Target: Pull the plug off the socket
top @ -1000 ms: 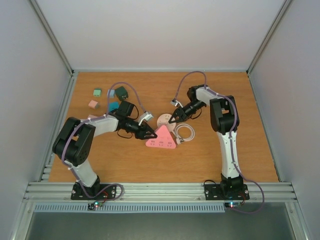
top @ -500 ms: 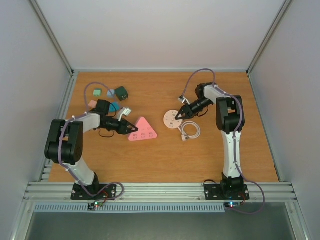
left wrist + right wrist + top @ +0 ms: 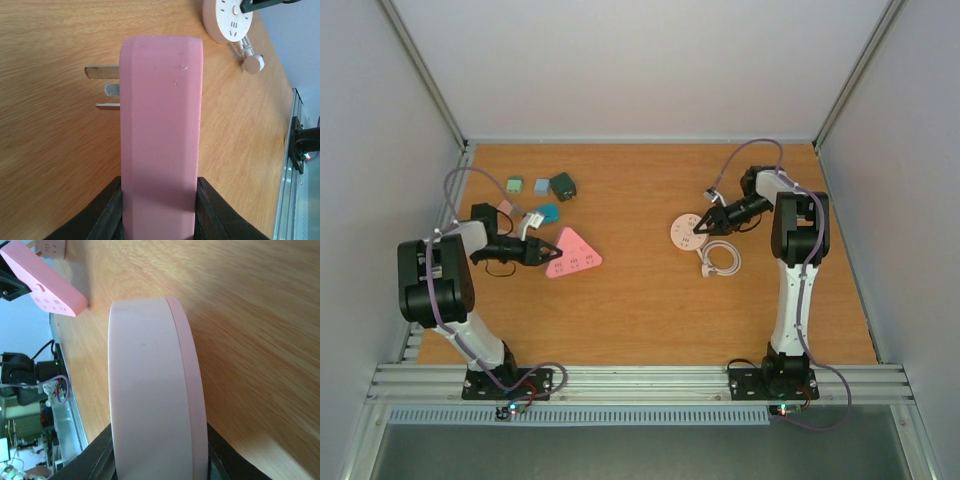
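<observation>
Two pincers: both clamped down with the jaws only a little apart, each holding its own catch.
Left pincer (image 3: pixel 542 252): grasping the pink plug (image 3: pixel 575 260) by the middle of one side of the triangle, black fingers (image 3: pixel 107 215) pressed on both flat faces.
Right pincer (image 3: pixel 698 228): clenched on the rim of the round white socket (image 3: pixel 684 231), one finger on each side of the disc.
Plug spot: left of the middle of the table (image 3: pixel 650 310), about halfway from front to back and well apart from the socket, so it's already off.
Socket spot: right of the middle, about halfway from front to back, with its white cable (image 3: pixel 720 260) coiled just on the near side.
Left wrist view only: three bare metal prongs (image 3: pixel 102 72) stick out of the plug's underside (you'd never spot them from above). Can't tell if they touch the wood.
Right wrist view only: the socket seen edge-on, filling the frame, with the plug small and far off.
Top view only: some small blocks (image 3: pixel 514 184) near the far-left corner.
Left arm: folded tight by the left edge, forearm low and pointing right.
Right arm: standing tall from its base, wrist bent so the fingers point left.
</observation>
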